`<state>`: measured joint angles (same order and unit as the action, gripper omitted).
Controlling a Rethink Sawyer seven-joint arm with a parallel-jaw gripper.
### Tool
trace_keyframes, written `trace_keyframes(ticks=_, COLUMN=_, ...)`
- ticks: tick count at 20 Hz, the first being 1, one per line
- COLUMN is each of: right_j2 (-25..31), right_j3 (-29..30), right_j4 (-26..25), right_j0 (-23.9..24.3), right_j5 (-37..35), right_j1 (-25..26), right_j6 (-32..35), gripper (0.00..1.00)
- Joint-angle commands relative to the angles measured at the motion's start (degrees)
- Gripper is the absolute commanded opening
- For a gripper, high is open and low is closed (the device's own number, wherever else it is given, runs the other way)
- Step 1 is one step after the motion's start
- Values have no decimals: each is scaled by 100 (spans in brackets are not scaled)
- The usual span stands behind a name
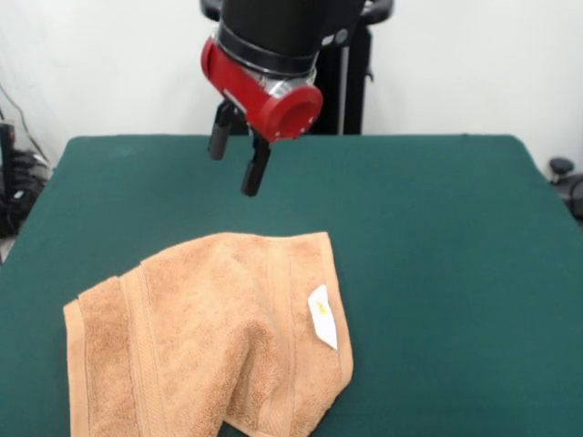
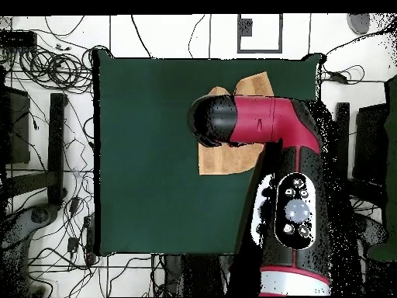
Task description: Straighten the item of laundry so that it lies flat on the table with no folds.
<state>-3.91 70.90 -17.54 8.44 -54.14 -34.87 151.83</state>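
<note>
Towel [image 1: 214, 341] sitting lower left of front frame on table [image 1: 437, 228], rumpled, one side folded under, white label [image 1: 322, 316] showing. My gripper [image 1: 239, 155] hovering above its top edge, fingers spread, holding nothing. Guessing corner grab next.

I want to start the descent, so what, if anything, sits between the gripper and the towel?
Nothing visible. In the front view the gripper hangs with open fingers high above the rumpled towel. Only open air lies between them.
</note>
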Motion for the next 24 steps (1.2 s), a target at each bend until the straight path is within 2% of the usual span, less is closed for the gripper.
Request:
trace_keyframes(ticks=1, right_j2=-107, right_j3=47, right_j4=-422, right_j0=-344, right_j5=189, right_j1=10, right_j6=115, gripper=100)
trace_keyframes(ticks=3, right_j2=-209, right_j3=-69, right_j4=-456, right_j0=-465, right_j5=-9, right_j1=-6, right_j6=273, gripper=100)
trace_keyframes(ticks=11, right_j2=-408, right_j3=-250, right_j4=-463, right_j0=-677, right_j5=-67, right_j1=163, right_j6=555, gripper=100)
trace_keyframes(ticks=24, right_j2=-592, right_j3=-389, right_j4=-333, right_j0=-802, right_j5=-251, right_j1=274, right_j6=624, gripper=100)
